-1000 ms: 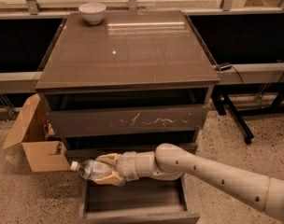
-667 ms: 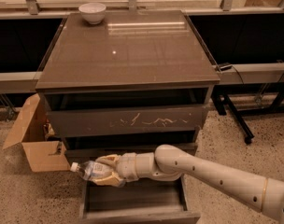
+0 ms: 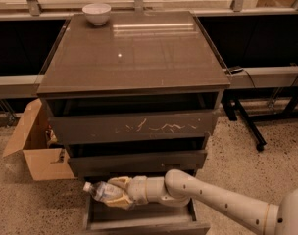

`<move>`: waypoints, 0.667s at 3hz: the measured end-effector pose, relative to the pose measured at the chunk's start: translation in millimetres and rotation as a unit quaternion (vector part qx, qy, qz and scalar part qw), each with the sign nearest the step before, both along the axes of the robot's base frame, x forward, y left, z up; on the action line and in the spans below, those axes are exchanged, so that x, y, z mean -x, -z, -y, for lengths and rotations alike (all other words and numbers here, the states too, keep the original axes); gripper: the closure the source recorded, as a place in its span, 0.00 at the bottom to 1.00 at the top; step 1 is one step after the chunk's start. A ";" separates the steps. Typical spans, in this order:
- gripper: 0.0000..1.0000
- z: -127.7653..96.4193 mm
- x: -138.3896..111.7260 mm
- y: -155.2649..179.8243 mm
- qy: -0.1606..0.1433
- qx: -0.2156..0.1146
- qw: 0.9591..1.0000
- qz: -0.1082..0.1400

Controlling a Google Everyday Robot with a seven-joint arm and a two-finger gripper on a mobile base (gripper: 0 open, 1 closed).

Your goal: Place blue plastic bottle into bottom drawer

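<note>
The gripper (image 3: 115, 194) hangs low at the cabinet's foot, over the left end of the pulled-out bottom drawer (image 3: 144, 225), and its pale yellowish fingers (image 3: 120, 182) are clamped round the blue plastic bottle (image 3: 101, 190). The bottle lies nearly level, with its white cap (image 3: 86, 185) pointing left and poking just past the drawer's left wall. It is held above the drawer's rim, not resting inside. The white arm (image 3: 212, 203) reaches in from the lower right and crosses over the right half of the drawer.

The drawer's inside is dark and mostly hidden by the arm and gripper; what little shows looks bare, though I cannot be sure. Above it the middle drawer (image 3: 137, 162) sits out a little, and the scratched drawer front (image 3: 134, 127) above that is also slightly forward, with a dark gap over each. A white bowl (image 3: 96, 13) stands on the back left corner of the cabinet top (image 3: 134, 53); its contents cannot be seen from here. An open cardboard box (image 3: 37, 148) sits on the floor touching the cabinet's left side, flaps up, with something dark inside that is too dim to name.

The floor (image 3: 237, 165) is pale speckled stone. Behind the cabinet runs a low ledge (image 3: 266, 75) under glass panes. To the right a black wheeled leg (image 3: 247, 126) stands near the cabinet, with open floor in front of it.
</note>
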State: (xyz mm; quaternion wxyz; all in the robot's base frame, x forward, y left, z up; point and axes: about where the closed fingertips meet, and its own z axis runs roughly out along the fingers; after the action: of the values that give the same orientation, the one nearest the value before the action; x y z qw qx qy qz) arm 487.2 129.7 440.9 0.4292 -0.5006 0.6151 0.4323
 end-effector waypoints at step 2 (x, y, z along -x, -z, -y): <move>1.00 23.7 -6.1 95.6 0.036 0.000 0.998 -0.050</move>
State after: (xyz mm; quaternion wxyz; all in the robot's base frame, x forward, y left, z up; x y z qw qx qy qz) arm 493.2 106.0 345.3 0.4130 -0.4555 0.6538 0.4410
